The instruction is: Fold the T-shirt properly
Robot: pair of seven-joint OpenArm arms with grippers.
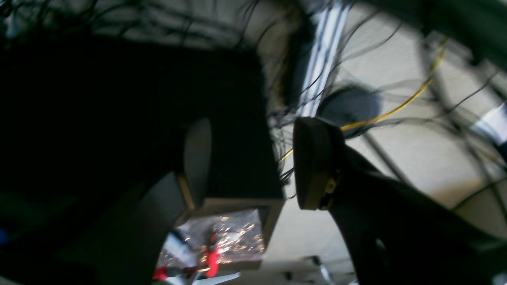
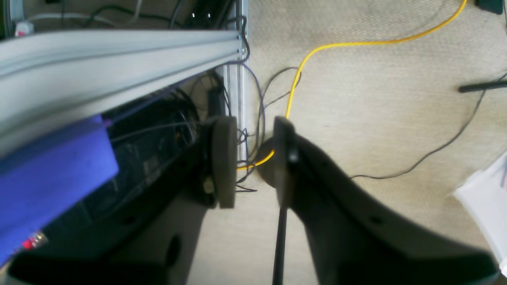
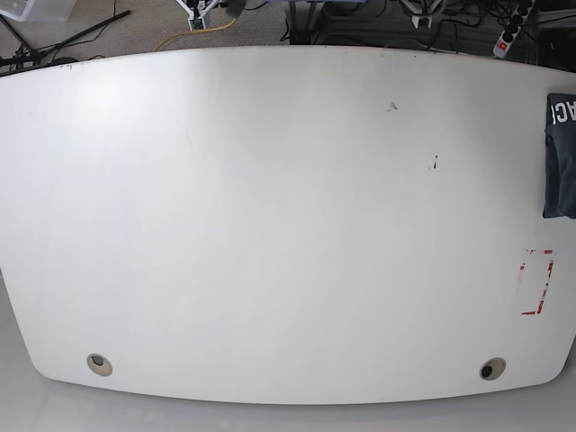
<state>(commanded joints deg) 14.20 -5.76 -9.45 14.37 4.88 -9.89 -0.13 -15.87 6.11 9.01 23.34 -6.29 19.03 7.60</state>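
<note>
The T-shirt (image 3: 560, 157) lies folded at the far right edge of the white table (image 3: 270, 207) in the base view, dark slate-blue with white letters at its top; part of it is cut off by the frame. The tips of both grippers show at the top edge of the base view. In the left wrist view my left gripper (image 1: 253, 162) is open and empty, hanging over the floor with cables behind it. In the right wrist view my right gripper (image 2: 253, 162) is open and empty, over beige carpet beside a metal frame. The T-shirt shows in neither wrist view.
A red dashed rectangle (image 3: 536, 282) is marked on the table below the shirt. Two round holes (image 3: 100, 364) (image 3: 490, 368) sit near the front edge. A yellow cable (image 2: 336, 45) and black cables lie on the carpet. A blue block (image 2: 51, 166) sits under an aluminium rail (image 2: 119, 51).
</note>
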